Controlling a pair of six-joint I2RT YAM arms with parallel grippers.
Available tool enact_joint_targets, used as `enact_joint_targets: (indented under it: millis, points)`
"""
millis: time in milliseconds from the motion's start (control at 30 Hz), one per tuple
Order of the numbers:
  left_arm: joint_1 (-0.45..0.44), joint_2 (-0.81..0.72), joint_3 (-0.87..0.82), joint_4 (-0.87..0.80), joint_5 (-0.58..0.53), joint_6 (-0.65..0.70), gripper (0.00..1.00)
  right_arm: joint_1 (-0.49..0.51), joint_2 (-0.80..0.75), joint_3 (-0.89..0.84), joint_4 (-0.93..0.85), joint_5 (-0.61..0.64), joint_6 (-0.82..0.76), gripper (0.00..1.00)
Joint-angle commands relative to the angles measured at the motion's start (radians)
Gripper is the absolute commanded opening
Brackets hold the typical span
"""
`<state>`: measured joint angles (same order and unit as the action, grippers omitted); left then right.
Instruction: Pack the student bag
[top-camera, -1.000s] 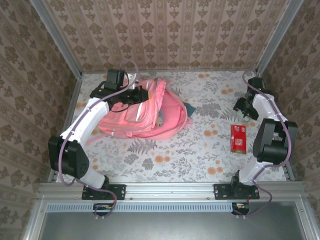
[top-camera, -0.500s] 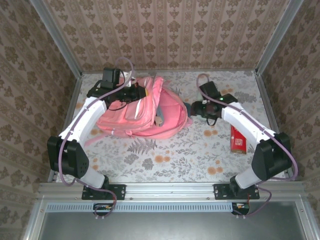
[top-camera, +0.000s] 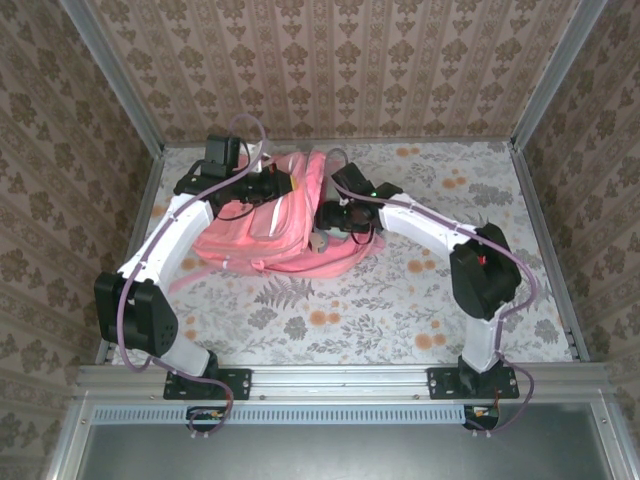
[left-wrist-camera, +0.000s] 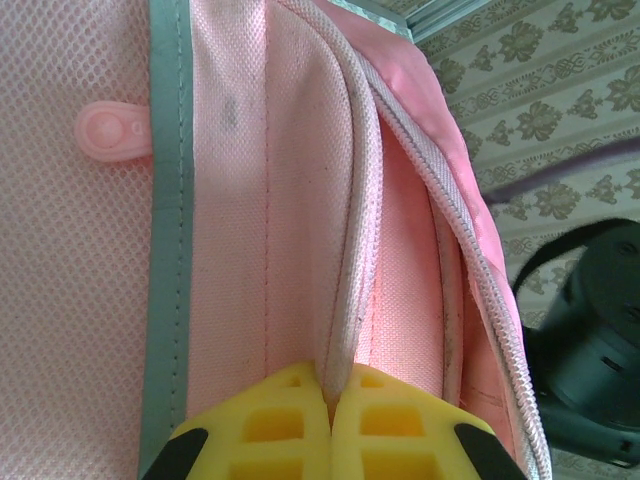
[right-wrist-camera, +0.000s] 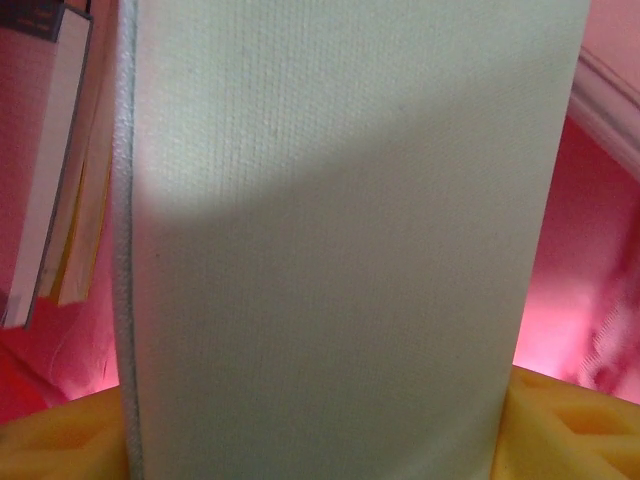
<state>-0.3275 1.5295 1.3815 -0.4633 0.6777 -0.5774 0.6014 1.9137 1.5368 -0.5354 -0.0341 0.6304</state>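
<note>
The two arms are reaching out from the near edge of the table (top-camera: 400, 300) toward the student bag (top-camera: 255, 240). The pink bag is lying flat on the flowery table, a bit left of the middle and closer to the back wall (top-camera: 340, 70) than to the arm bases.

The right gripper (top-camera: 328, 214) is poking into the bag's opening. In the right wrist view its yellow fingers (right-wrist-camera: 50, 445) are open around a pale flat thing (right-wrist-camera: 330, 230). Pink cloth is glowing around it, and some books (right-wrist-camera: 55, 160) are standing just beside it on the left.

The left gripper (top-camera: 285, 187) is sitting at the far top edge of the bag. In the left wrist view its yellow fingers (left-wrist-camera: 270, 420) are pinching tight on a thick pink rim (left-wrist-camera: 350, 250) of the bag. A zipper (left-wrist-camera: 470, 240) is running just beside the rim, and a small round pink tab (left-wrist-camera: 110, 130) is sitting off to the left on the mesh.
</note>
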Motion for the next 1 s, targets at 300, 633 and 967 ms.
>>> enact_joint_targets:
  millis: [300, 633, 967]
  points:
    - [-0.014, -0.037, 0.034, 0.081, 0.025, -0.024, 0.0, 0.02, 0.108, 0.011, -0.039, 0.069, 0.01, 0.67]
    - [-0.056, -0.005, 0.033, 0.139, 0.028, -0.066, 0.0, 0.086, 0.16, 0.067, 0.241, -0.227, 0.153, 0.67]
    - [-0.041, -0.017, 0.03, 0.105, 0.011, -0.033, 0.0, 0.086, 0.123, 0.156, -0.14, 0.116, 0.041, 0.69]
